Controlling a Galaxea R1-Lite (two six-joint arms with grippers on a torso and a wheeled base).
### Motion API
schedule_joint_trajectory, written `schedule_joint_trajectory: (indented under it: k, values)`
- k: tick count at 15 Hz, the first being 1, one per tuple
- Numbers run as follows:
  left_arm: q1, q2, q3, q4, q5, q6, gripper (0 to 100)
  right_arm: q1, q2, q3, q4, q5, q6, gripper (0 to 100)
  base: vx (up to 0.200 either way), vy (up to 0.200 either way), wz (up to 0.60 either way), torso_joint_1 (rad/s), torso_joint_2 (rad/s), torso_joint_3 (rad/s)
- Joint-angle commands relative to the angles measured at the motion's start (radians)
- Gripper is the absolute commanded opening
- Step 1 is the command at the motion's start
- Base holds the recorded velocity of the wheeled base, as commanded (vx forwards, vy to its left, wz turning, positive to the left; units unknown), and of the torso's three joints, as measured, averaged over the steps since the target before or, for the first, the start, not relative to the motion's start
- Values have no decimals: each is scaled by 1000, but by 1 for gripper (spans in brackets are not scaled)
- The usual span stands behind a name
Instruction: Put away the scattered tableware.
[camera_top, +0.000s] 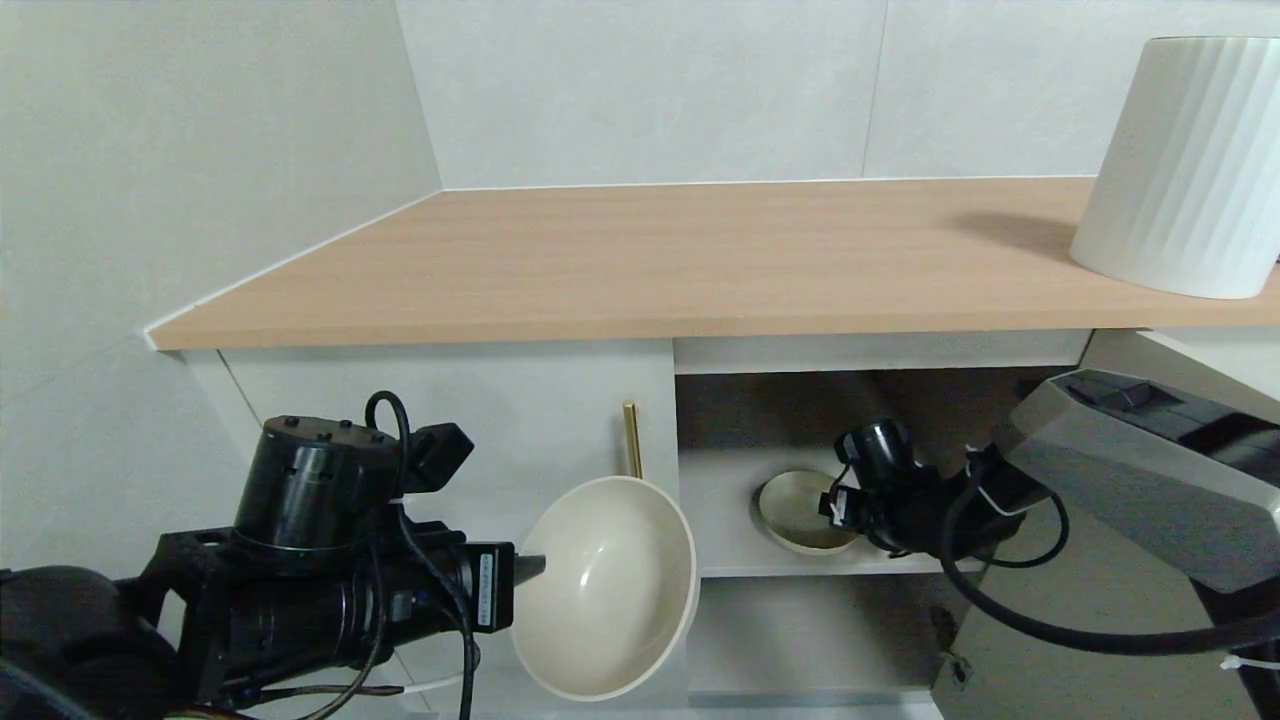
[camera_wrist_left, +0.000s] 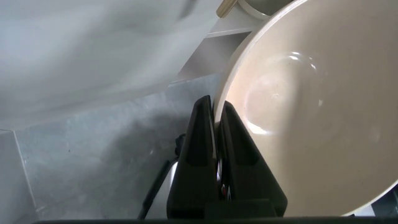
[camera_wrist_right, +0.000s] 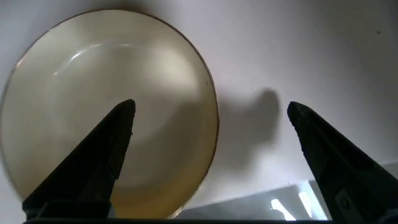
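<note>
In the head view, your left arm lay low and level at the lower left. Its left hand (camera_top: 530, 568) was clamped on the rim of a cream bowl (camera_top: 610, 590) tipped nearly on edge, hollow toward the camera. The bowl hung in front of the closed cabinet door (camera_top: 450, 390), just below its brass handle (camera_top: 631, 438). Your right arm stretched from the right into the open cabinet under the counter (camera_top: 640, 260), with the right hand (camera_top: 840, 508) above the shelf (camera_top: 725, 530), beside a shallow cream plate (camera_top: 795, 512) lying there. A ribbed white container (camera_top: 1190, 170) stood at the counter's right end. The left wrist view gave you the grip close up: the left hand (camera_wrist_left: 217, 118) pinched shut with the bowl's (camera_wrist_left: 311, 106) rim between its fingers (camera_wrist_left: 202, 134). The right wrist view gave you the spread: the right hand (camera_wrist_right: 210, 107) stood wide, one finger over the plate (camera_wrist_right: 106, 68) and the other over bare shelf (camera_wrist_right: 323, 50).
</note>
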Motion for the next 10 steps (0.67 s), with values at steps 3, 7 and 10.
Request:
schedule_joint_trajectory:
  k: [3, 7, 10]
  values:
    - [-46, 90, -1, 0, 73, -4, 0, 56, -182, 180, -1, 147, -11, 100, 0, 0, 0, 0, 0, 0]
    - [-129, 167, -3, -3, 142, -70, 0, 166, -346, 321, -3, 230, -95, 100, 0, 0, 0, 0, 0, 0]
    - [-138, 196, -3, -3, 142, -73, 0, 214, -432, 381, -3, 233, -140, 100, 0, 0, 0, 0, 0, 0]
